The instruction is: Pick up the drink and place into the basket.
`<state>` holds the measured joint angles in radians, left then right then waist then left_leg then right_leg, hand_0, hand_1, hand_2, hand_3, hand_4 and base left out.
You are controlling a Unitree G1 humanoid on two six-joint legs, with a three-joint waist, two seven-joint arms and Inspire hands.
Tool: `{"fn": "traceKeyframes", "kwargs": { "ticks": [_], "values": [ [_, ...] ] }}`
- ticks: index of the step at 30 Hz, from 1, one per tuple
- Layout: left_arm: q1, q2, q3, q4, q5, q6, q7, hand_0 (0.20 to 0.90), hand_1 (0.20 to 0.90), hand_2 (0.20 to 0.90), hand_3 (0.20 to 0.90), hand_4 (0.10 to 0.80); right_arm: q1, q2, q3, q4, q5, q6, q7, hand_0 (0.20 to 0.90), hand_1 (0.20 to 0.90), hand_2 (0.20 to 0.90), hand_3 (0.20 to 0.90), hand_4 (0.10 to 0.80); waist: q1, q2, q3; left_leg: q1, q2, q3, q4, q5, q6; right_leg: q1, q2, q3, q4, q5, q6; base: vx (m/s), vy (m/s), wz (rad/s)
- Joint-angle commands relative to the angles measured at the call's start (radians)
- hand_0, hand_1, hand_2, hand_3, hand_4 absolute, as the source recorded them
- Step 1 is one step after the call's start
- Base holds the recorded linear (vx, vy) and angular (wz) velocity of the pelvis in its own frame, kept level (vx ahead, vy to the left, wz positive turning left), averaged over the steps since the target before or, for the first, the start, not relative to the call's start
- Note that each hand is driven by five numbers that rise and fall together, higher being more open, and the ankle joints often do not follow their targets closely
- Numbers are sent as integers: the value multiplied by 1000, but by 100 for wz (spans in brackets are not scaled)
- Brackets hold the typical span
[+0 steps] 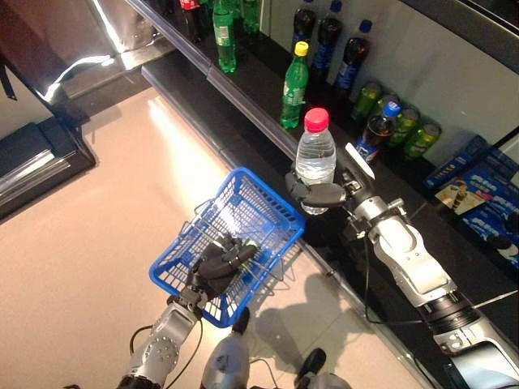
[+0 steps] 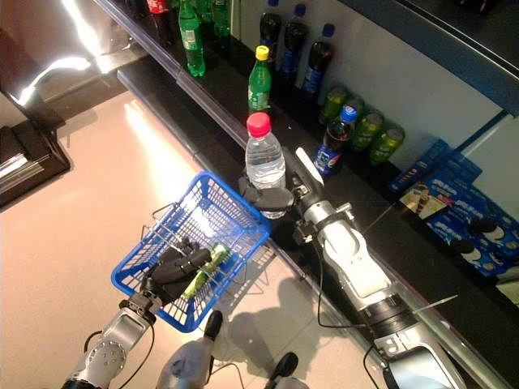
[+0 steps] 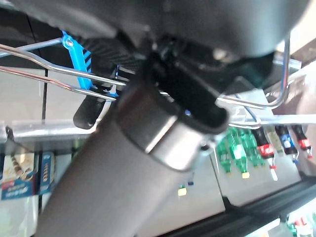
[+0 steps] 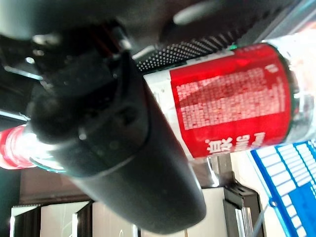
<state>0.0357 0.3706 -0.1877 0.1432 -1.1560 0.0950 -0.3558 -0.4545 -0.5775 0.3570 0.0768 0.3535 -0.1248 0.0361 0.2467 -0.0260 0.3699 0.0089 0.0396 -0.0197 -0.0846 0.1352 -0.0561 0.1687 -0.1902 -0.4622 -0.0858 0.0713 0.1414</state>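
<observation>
I have the right hand point(image 1: 318, 194) clenched around the upright water bottle point(image 1: 315, 156), just beside the basket point(image 1: 280, 215); left hand point(image 1: 220, 263) grips its handles, basket lying to the bottle's left.

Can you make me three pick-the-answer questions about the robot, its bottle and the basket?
1. Where is the water bottle?
A. lying in the basket
B. held upright by the right hand, beside the basket
C. on the floor

2. What colour is the bottle's cap?
A. pink
B. yellow
C. blue

3. What is the left hand doing?
A. hanging open
B. holding a can
C. gripping the basket's handles

Answers:
1. B: the right hand is curled round the bottle next to the blue basket's rim.
2. A: the top shows pink in both eye views.
3. C: its fingers are curled round the wire handles over the basket.
</observation>
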Motion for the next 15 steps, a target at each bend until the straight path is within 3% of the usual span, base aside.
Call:
{"fn": "traceKeyframes", "kwargs": {
  "ticks": [1, 15],
  "values": [
    [-130, -11, -60, -225, -92, -80, -146, 300, 300, 300, 200, 100, -50, 37, 10, -142, 60, -215, -34, 300, 300, 300, 200, 100, 9, -31, -267, 39, -40, -3, -3, -71, 14, 36, 15, -14, 6, -6, 24, -10, -13, 4],
    [-184, -1, -128, -394, -123, 0, -194, 300, 300, 300, 200, 100, -76, 62, 95, -177, 68, -216, -41, 300, 300, 300, 200, 100, 29, -40, -279, 20, -46, -38, -3, -54, 7, 37, 15, -25, 4, -3, 32, -12, -2, 3]
  ]
}}
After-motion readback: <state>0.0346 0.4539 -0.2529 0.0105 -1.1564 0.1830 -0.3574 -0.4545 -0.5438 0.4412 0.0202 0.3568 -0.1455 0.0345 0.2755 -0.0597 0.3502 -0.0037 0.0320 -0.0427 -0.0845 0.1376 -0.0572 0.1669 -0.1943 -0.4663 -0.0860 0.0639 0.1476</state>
